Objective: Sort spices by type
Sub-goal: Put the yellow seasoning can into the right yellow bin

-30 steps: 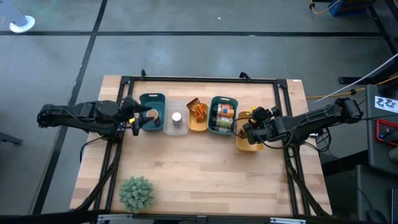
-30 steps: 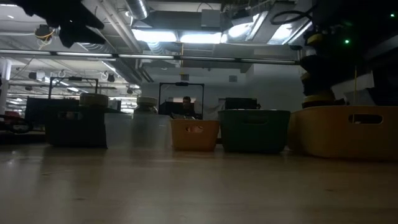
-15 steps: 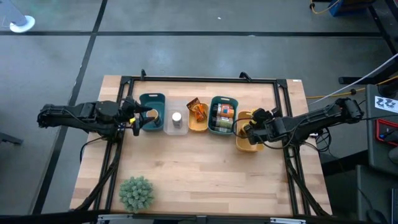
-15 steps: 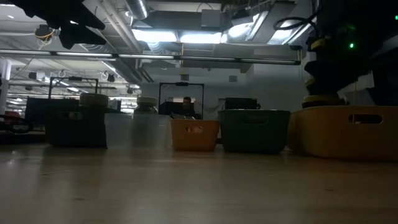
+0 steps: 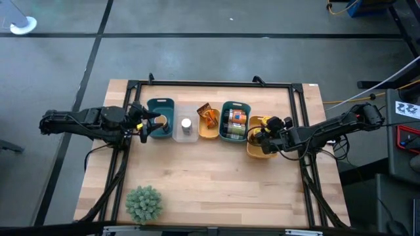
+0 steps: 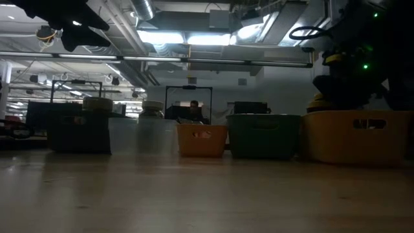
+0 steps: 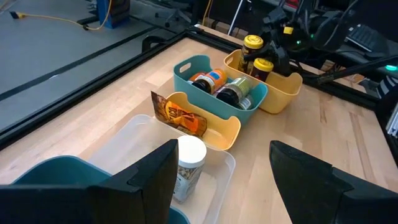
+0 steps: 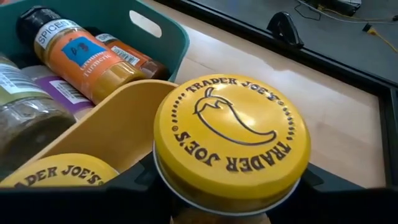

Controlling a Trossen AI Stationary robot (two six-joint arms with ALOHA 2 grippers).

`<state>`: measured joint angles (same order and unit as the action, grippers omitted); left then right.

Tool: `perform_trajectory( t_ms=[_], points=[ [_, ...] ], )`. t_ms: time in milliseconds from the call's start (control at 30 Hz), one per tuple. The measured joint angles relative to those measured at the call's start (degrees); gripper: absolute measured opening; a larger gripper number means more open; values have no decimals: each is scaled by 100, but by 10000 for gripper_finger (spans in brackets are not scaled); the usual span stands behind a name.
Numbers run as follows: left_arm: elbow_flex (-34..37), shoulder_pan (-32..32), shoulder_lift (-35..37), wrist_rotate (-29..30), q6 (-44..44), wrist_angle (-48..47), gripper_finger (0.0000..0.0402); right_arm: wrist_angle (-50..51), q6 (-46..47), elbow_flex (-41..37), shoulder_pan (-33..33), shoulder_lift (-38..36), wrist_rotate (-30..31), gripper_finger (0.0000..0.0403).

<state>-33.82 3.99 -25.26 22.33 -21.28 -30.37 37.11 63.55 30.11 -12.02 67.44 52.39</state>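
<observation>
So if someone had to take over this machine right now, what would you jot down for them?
Right gripper: shut on a yellow-lidded jar, held up at the yellow bin beside a second yellow-lidded jar.
Left gripper: open and empty, at the left teal bin.
Sorted so far: white-lidded jar in the clear tray, brown-orange packet in the small orange bin, several bottles in the middle teal bin.
Still to do: release the held jar. No loose spices show on the table.
</observation>
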Motion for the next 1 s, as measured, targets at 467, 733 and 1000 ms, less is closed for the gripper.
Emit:
perform_trajectory(
  t_ms=[467,733,1000],
  points=[
    [1,0,0,0,0,-1,235,-19,-32,-7,6,7,-34,243],
    [2,0,0,0,0,-2,235,-23,-32,-7,6,11,-50,243],
    [0,0,0,0,0,-2,235,232,-395,342,6,33,-217,243]
  ],
)
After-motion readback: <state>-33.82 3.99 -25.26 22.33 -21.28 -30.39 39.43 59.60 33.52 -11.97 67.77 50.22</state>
